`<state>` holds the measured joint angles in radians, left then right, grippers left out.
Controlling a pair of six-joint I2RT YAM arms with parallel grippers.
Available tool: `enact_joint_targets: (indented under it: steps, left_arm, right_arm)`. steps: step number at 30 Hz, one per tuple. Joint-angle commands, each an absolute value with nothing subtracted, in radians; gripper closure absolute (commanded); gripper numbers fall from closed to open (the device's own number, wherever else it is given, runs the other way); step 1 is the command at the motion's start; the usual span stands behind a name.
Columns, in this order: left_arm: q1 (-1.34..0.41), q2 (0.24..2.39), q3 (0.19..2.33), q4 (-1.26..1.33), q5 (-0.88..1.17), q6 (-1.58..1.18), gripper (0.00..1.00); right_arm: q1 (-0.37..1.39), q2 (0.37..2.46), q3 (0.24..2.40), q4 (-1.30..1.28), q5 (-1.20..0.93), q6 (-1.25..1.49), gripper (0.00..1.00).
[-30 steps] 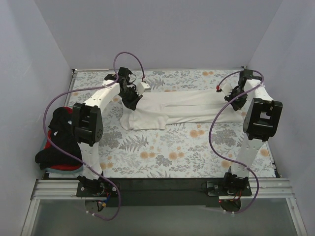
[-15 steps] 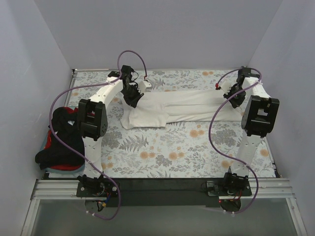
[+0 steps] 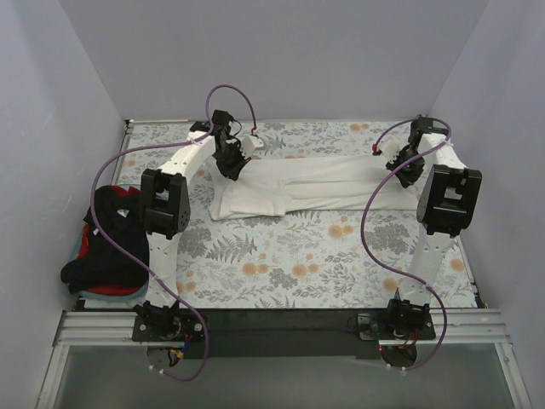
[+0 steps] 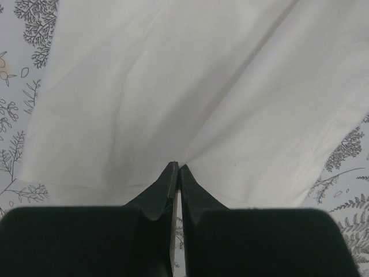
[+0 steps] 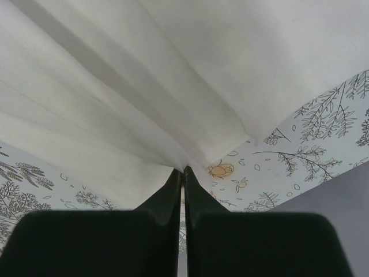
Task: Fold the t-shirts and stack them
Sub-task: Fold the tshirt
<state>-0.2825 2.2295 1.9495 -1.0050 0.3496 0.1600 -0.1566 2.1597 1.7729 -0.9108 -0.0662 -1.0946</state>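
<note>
Pale walls (image 3: 281, 51) close in three sides of a table spread with a floral table cloth (image 3: 281, 256).

The left gripper (image 4: 176, 168) has its jaws pressed together on the off-white t-shirt (image 3: 315, 181). The left wrist view shows its dark tips meeting right at a pinch of cloth. How much fabric sits between them is hidden by the fingers themselves.

The right gripper (image 5: 182, 169) is clamped the same way on a bunch of pleats that fan out from its tips, with patterned cloth showing beside them.

From above, both sets of fingertips are hidden under the wrists. The shirt runs as a long band between them across the far half of the table. Its left part is broader and lies on the table cloth, and its right end narrows toward the right gripper. Neck and sleeves cannot be made out, nor whether the middle is lifted or resting.

At the table's left near edge lies a heap: a black t-shirt (image 3: 106, 234) on top, a red t-shirt (image 3: 115, 290) showing beneath, and a sliver of a teal t-shirt (image 3: 79, 249) at the side. Their shapes are lost in the crumple.

Purple cables (image 3: 370, 230) loop along both arms.
</note>
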Motion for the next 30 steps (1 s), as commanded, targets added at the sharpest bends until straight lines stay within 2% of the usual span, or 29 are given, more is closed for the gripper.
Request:
enact_joint_targets:
  steps: [1, 30]
  left_arm:
    - [-0.278, 2.235, 1.993, -0.979, 0.342, 0.189, 1.0]
    - [-0.319, 2.275, 2.002, -0.885, 0.278, 0.285, 1.0]
  right_arm:
    - [-0.158, 2.158, 1.81, -0.931, -0.061, -1.106, 0.99]
    - [-0.156, 2.157, 1.798, -0.933, -0.063, -1.101, 0.99]
